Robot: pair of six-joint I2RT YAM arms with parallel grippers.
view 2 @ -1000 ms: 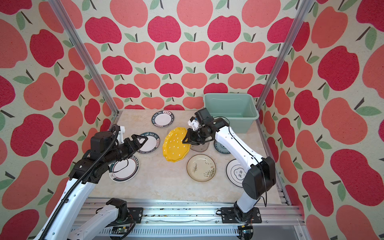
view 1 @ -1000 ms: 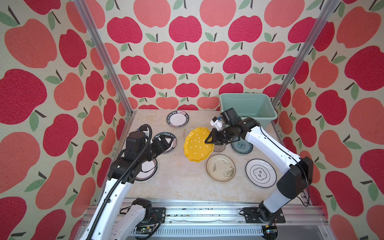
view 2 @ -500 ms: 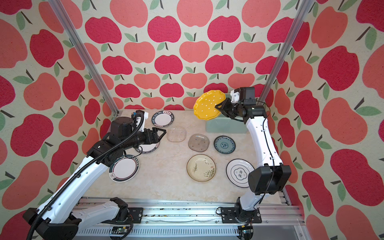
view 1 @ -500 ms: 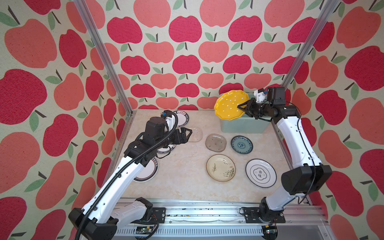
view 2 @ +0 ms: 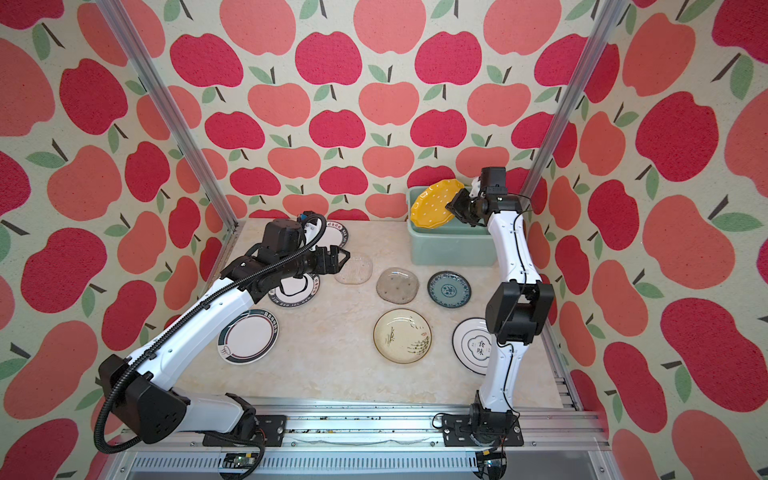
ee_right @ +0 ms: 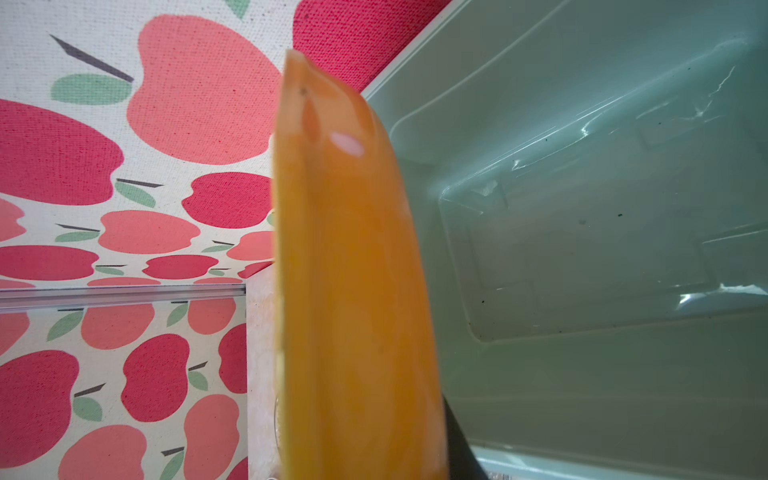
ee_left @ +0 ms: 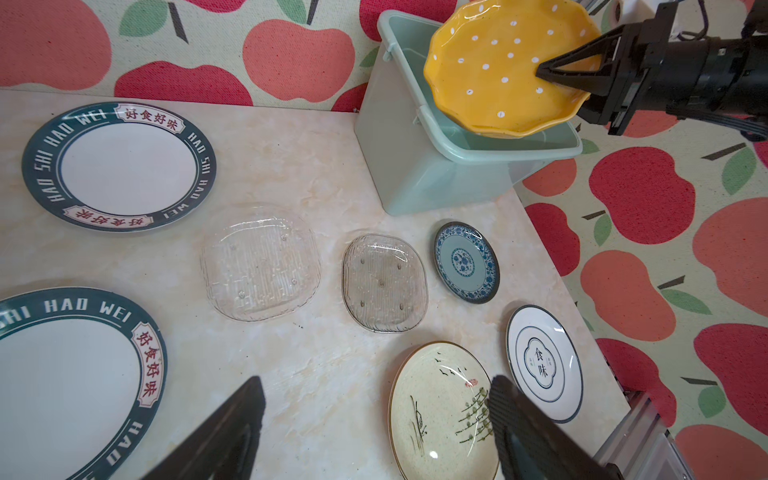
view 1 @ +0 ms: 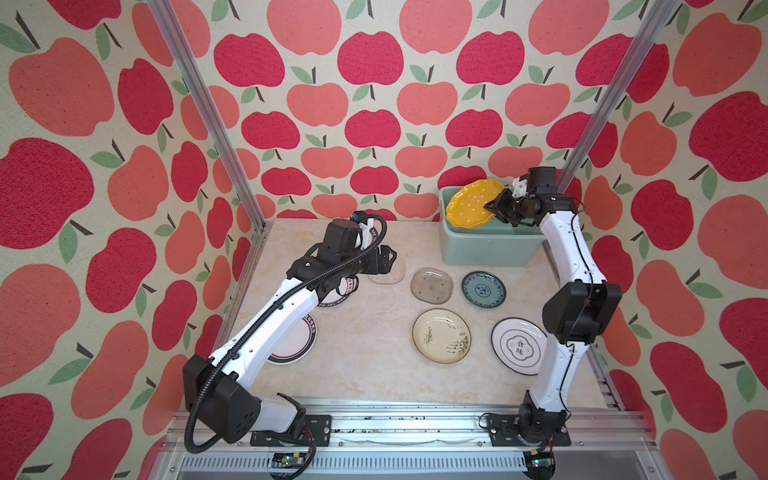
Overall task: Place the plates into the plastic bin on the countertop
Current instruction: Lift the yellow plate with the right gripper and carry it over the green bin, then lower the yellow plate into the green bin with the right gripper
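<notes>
Ceramic by its glazed look, the yellow plate (view 1: 471,203) should be stiff, slick and breakable, so a pinch on its scalloped rim suits it. The right end effector (view 1: 492,206) has just that: narrow jaws clamped on the rim, with the plate jutting ahead of it, tilted over the plastic bin (view 1: 490,253) beneath. Only its own wrist view shows the plate edge-on and the bin's floor bare. The left wrist view shows a finger on the plate's upper face. The left end effector (ee_left: 374,415) hangs wide and empty, with clear glass plates (ee_left: 261,262) on the bench (ee_left: 332,166) ahead of it.
</notes>
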